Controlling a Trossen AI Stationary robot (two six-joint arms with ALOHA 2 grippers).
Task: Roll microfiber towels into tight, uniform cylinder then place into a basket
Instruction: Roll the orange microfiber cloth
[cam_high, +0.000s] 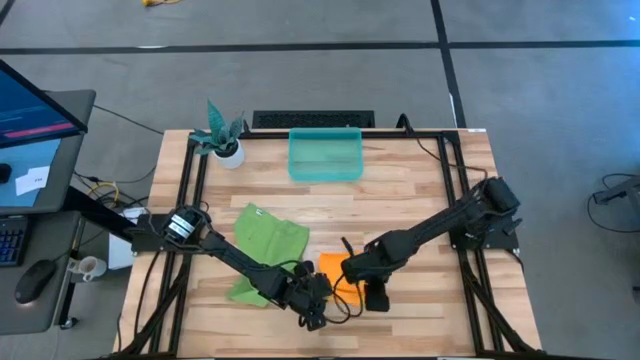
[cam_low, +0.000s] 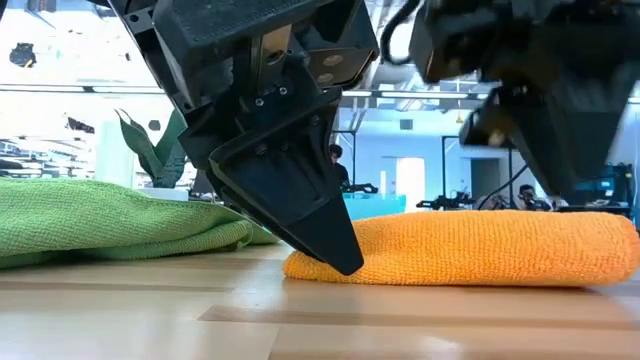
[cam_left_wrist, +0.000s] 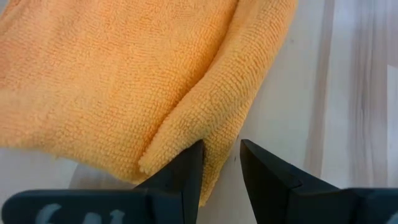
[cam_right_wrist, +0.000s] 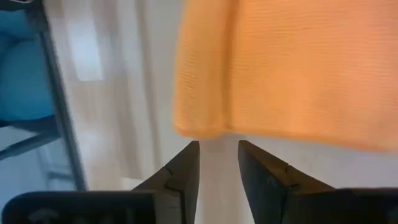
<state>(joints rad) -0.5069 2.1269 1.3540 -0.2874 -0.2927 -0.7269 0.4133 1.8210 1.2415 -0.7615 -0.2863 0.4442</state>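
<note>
Orange towel lies folded on the tabletop, near the front edge. Left gripper at its folded edge, jaws parted by a narrow gap; one finger touches the cloth, though a grip is hard to confirm. Right gripper just beside the towel's other side, jaws slightly apart, empty. Green towel lies crumpled to the left. Teal basket stands at the back edge.
</note>
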